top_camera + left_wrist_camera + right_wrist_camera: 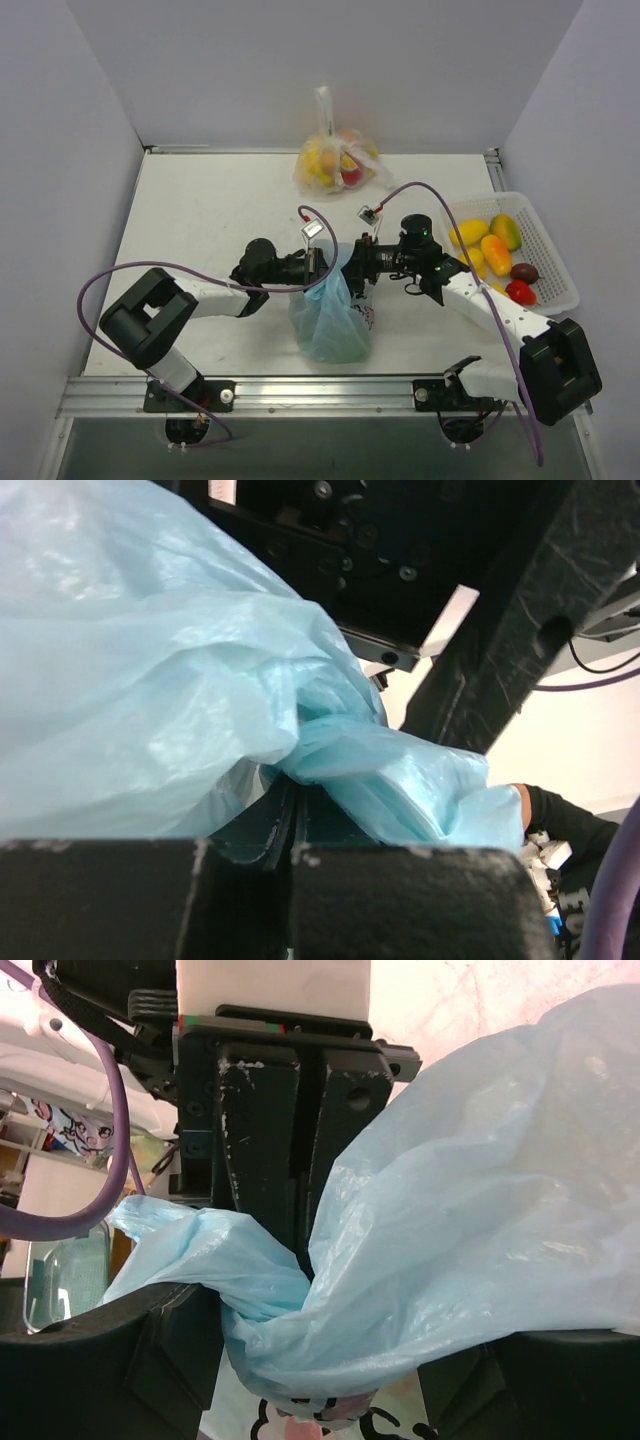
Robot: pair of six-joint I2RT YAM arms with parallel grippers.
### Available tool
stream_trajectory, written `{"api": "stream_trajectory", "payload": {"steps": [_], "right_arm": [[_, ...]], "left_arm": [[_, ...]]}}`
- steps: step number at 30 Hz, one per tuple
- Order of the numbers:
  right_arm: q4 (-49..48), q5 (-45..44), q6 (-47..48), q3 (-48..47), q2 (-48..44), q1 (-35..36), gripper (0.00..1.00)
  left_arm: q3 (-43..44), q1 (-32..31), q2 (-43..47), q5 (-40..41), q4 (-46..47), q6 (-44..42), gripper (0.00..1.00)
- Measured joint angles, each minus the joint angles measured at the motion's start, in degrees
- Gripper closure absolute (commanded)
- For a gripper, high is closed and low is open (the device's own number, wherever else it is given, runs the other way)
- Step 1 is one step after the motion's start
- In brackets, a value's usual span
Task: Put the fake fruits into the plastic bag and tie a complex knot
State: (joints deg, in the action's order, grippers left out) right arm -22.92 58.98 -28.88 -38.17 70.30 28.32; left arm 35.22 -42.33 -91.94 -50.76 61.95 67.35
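Observation:
The light-blue plastic bag [330, 322] stands at the table's middle, its top pulled up between both grippers. My left gripper [293, 810] is shut on a fold of the bag [150, 680]. The right gripper [330, 1350] is open, its fingers [150, 1350] wide apart on either side of the bag's loosely twisted neck [270, 1295]. No knot shows. In the top view the left gripper [318, 262] and right gripper [352, 262] meet over the bag. Several fake fruits [495, 250] lie at the right. What the bag holds is hidden.
A white mesh basket [556, 262] at the right edge holds the loose fruits. A clear tied bag of fruit [335, 162] sits at the back against the wall. Purple cables loop over both arms. White walls close in the left, right and back.

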Motion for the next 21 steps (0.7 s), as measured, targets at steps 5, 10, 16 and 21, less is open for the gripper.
{"api": "stream_trajectory", "payload": {"steps": [5, 10, 16, 21], "right_arm": [[-0.2, 0.4, 0.2, -0.7, 0.0, 0.0, 0.29], [4.5, 0.7, 3.5, -3.1, -0.3, -0.3, 0.28], [25.7, 1.4, 19.3, -8.3, -2.6, -4.5, 0.09], [40.2, 2.1, 28.9, -11.3, -4.9, -7.8, 0.14]], "left_arm": [[0.4, 0.0, 0.1, -1.4, 2.6, 0.8, 1.00], [2.8, 0.2, -1.9, -2.9, 5.0, 1.9, 1.00], [3.6, 0.5, -2.6, -3.7, 6.9, 2.8, 1.00], [3.8, 0.5, -2.6, -4.0, 7.8, 2.8, 1.00]]}}
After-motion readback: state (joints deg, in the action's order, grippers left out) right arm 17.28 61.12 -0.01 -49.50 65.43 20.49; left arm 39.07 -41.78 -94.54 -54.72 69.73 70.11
